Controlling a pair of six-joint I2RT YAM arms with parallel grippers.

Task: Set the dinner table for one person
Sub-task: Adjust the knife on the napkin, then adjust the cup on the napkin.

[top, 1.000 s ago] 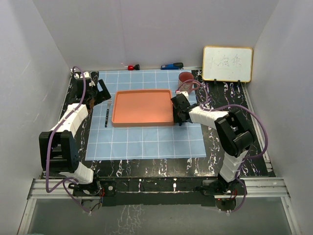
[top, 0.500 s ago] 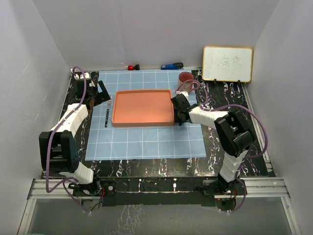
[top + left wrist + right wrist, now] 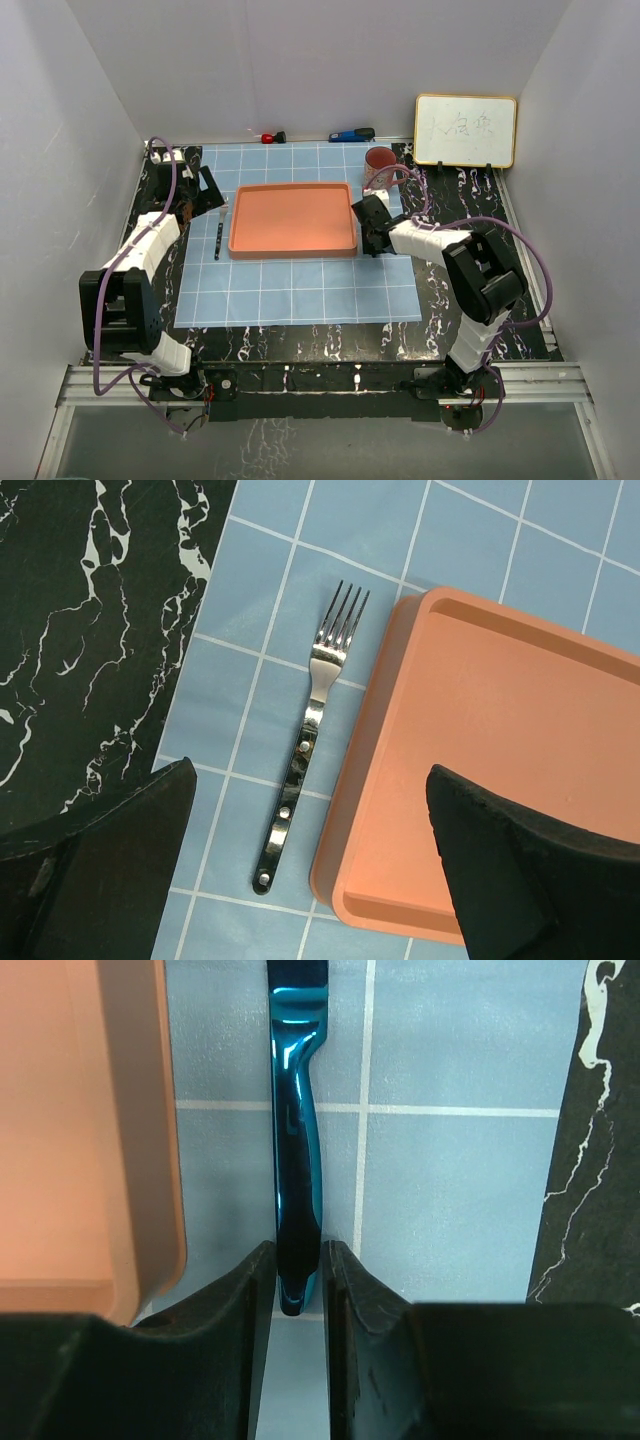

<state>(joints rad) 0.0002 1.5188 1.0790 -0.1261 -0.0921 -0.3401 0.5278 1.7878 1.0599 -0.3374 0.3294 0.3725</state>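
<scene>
Your right gripper [image 3: 298,1260] is clamped on the near end of a glossy blue cutlery handle [image 3: 295,1140]. Both fingers [image 3: 345,1290] press its sides. The handle lies flat on the light-blue gridded cloth [image 3: 300,290], just right of the orange tray [image 3: 292,218] and parallel to the tray's right wall. Whether it is a knife or a spoon, you cannot tell; its far end is cut off.

Your left gripper [image 3: 310,780] hangs with its jaws spread wide and holds nothing. Below it a steel fork [image 3: 310,710] lies on the cloth just left of the tray, tines pointing away from the arm bases.

The dinner table [image 3: 300,340] lies under the cloth that carries the tray. Its black top with white marble-like veins shows as bands to the tray's left, right and near side, and a metal rail [image 3: 320,385] runs along its front edge. A red mug [image 3: 380,160] stands beyond the tray's far right corner, with a small whiteboard [image 3: 465,130] further right.
</scene>
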